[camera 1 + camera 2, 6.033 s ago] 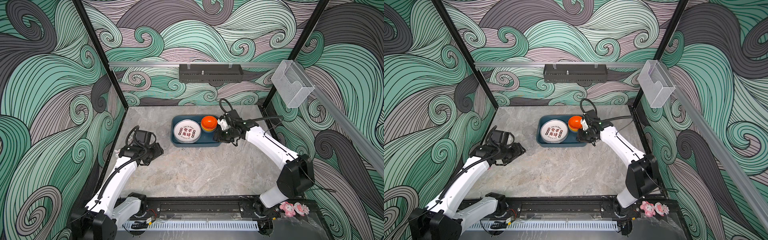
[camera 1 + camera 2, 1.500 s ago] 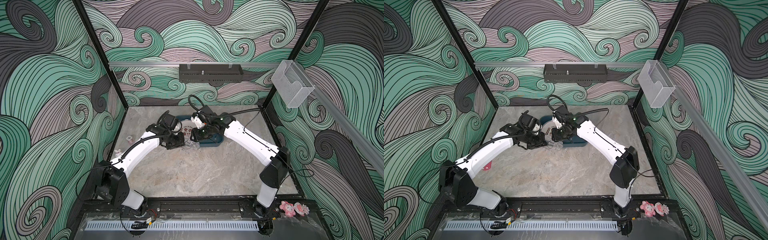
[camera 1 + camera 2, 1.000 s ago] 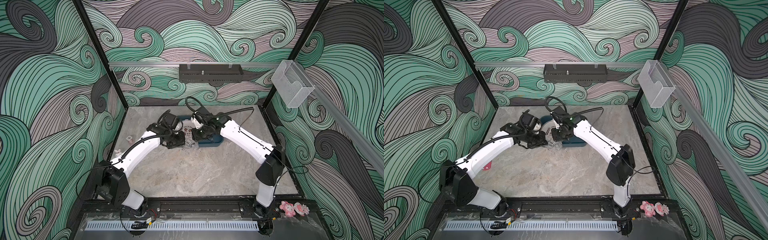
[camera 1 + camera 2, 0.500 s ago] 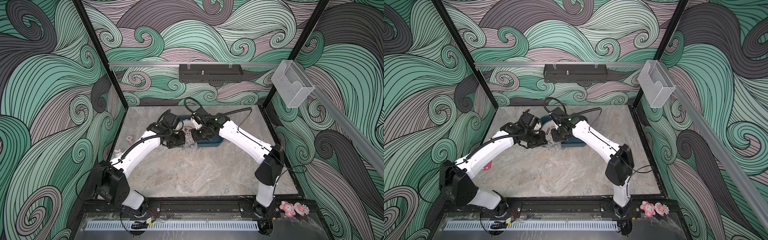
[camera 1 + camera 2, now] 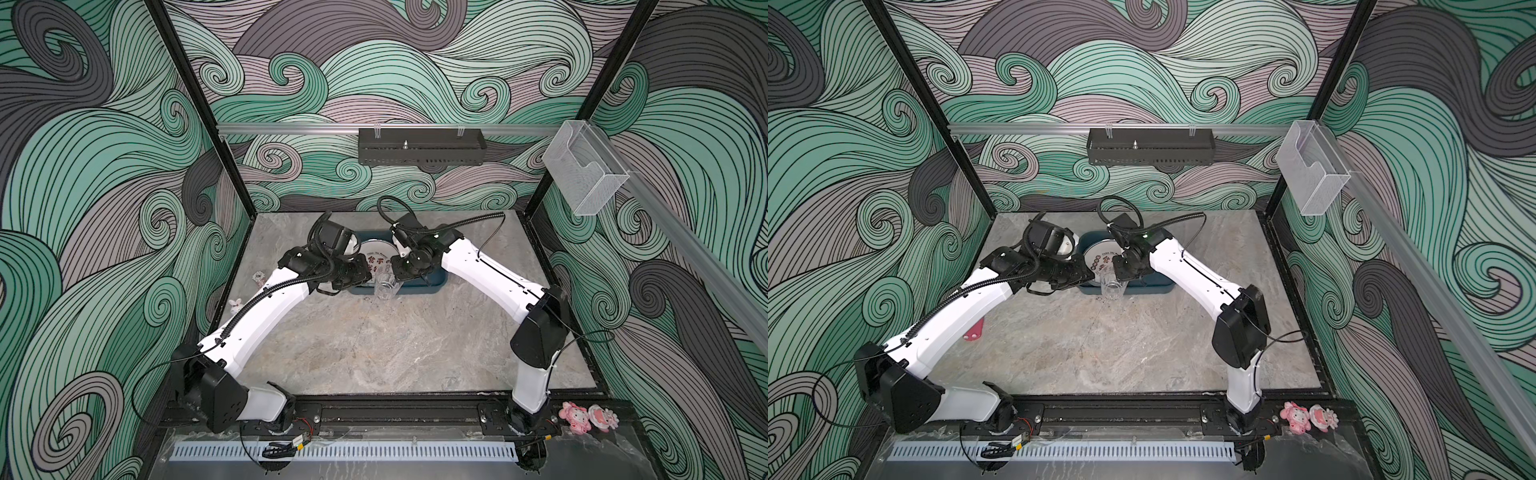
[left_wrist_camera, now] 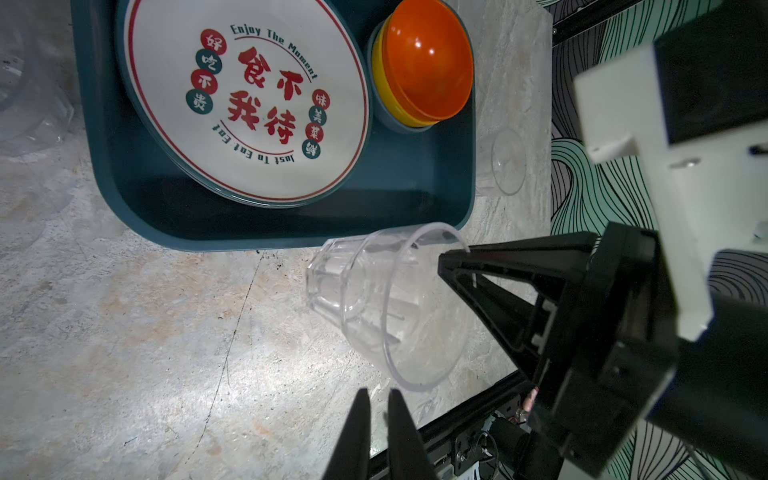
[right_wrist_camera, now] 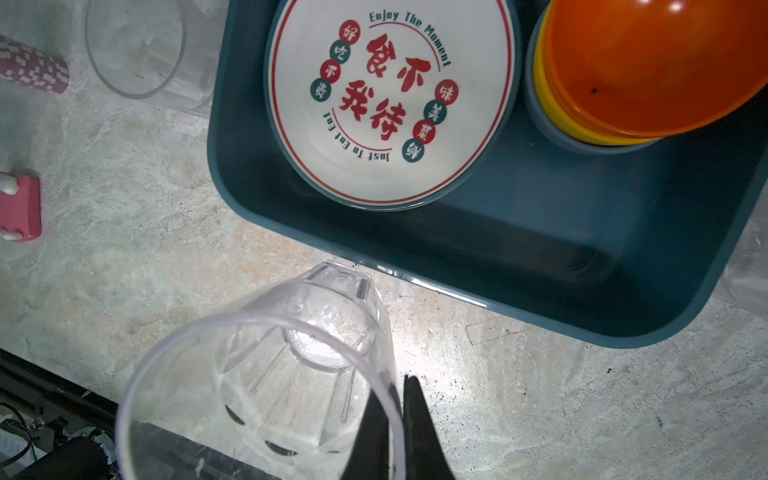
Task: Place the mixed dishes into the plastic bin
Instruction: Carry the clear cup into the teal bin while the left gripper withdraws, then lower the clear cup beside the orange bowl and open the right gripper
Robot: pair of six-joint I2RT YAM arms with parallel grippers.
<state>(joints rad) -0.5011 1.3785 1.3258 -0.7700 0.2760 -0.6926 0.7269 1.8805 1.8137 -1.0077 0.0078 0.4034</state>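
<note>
Pinching the rim of a clear ribbed tumbler (image 7: pixel 299 340), the right claw (image 7: pixel 392 399) is closed, with one finger inside the wall and one outside. The tumbler looks upright in both top views. It is just outside the near long wall of the teal plastic bin (image 7: pixel 519 249), toward its plate end; whether its base rests on the surface (image 7: pixel 124 257) cannot be told. The bin lies by the middle of the surface's far edge. It holds a white plate with red Chinese characters (image 7: pixel 390 95) and, beside it, a stack of small bowls (image 7: pixel 648 62) with the orange one on top. The left claw (image 6: pixel 378 392) hovers just beside the tumbler's rim, its fingers a narrow slit apart and gripping nothing. A second clear tumbler (image 7: pixel 133 45) stands on the surface beyond the bin's plate end, and a third tumbler (image 6: pixel 505 162) sits past its bowl end.
</note>
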